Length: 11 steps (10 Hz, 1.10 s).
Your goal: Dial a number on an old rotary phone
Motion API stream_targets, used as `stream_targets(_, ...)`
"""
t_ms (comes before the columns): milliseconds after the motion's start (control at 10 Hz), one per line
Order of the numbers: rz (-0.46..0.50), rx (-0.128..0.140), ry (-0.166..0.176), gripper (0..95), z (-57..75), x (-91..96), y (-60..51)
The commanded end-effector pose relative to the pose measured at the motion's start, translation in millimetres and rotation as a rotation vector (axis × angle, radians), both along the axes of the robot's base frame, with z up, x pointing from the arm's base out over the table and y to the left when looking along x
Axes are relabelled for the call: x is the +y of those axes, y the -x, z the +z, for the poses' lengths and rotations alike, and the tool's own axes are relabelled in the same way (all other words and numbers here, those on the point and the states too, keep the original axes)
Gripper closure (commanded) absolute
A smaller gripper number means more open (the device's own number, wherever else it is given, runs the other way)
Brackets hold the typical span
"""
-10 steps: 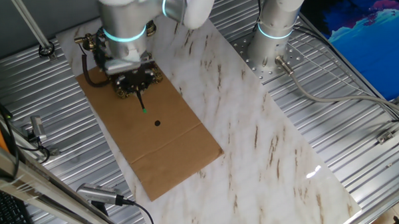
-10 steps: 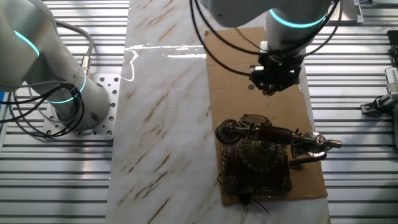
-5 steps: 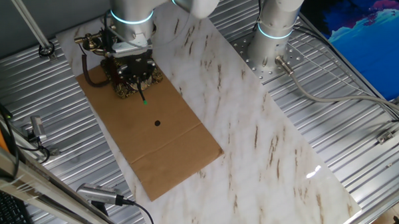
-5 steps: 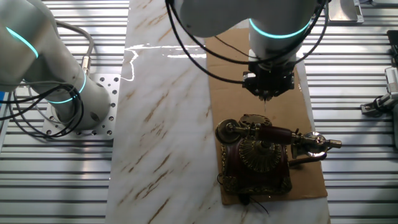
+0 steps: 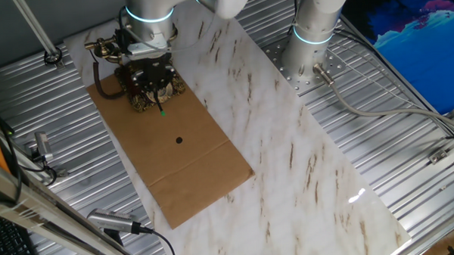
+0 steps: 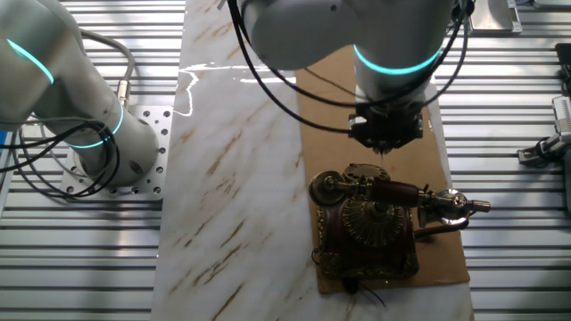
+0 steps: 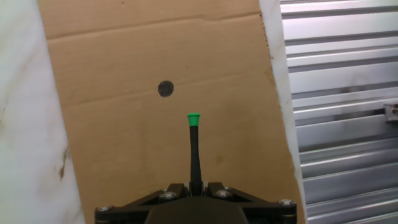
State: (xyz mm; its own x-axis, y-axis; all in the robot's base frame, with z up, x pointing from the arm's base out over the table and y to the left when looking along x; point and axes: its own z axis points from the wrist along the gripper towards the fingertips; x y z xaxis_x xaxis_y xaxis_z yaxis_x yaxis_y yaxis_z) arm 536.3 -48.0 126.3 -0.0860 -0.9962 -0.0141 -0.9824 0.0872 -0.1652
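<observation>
Pincer [image 7: 196, 186] clenched on green-tipped stick [image 7: 194, 149], above bare cardboard [image 7: 124, 93] just beside rotary phone [image 6: 370, 223].

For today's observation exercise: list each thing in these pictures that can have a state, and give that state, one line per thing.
old rotary phone: upright on the cardboard, dial untouched
handset: resting on its cradle
gripper: shut on the stick, above the cardboard beside the phone
stick: held, green tip free
cardboard sheet: lying flat
</observation>
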Motion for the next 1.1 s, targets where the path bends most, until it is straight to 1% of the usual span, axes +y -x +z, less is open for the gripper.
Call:
stream_targets(100,-0.003,-0.003,-0.003,95.0,-1.7,-2.3,0.6)
stream_targets(500,-0.008,-0.012,-0.010,95.0,-5.7,-6.7,5.1)
stream_targets(1100,-0.008,-0.014,-0.012,95.0,-6.6,-7.1,6.0)
